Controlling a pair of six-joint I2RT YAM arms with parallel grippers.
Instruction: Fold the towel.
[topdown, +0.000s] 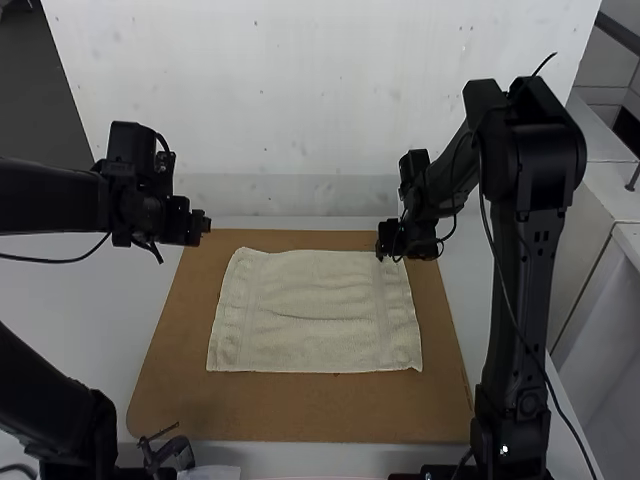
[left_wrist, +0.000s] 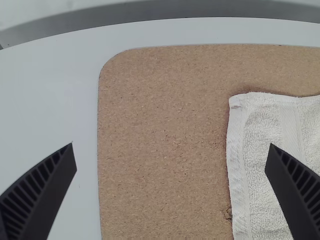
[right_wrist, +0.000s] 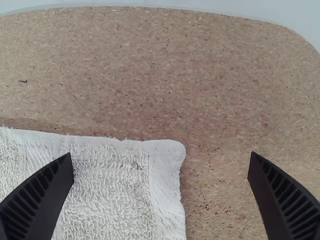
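Note:
A cream towel (topdown: 315, 310) lies spread on the brown board, with slight wrinkles across its middle. My left gripper (topdown: 206, 222) hangs left of the towel's far left corner. In the left wrist view, my left gripper (left_wrist: 171, 150) is open, one finger over the towel (left_wrist: 265, 145) edge. My right gripper (topdown: 384, 246) is at the far right corner of the towel. The right wrist view has my right gripper (right_wrist: 161, 157) open above the towel (right_wrist: 115, 185), its fingers on either side of the corner, with nothing held.
The brown board (topdown: 290, 410) extends around the towel on a white table (topdown: 100, 330). A pale upright panel (topdown: 300, 90) stands behind the table. A small dark object (topdown: 168, 452) sits near the board's near left corner.

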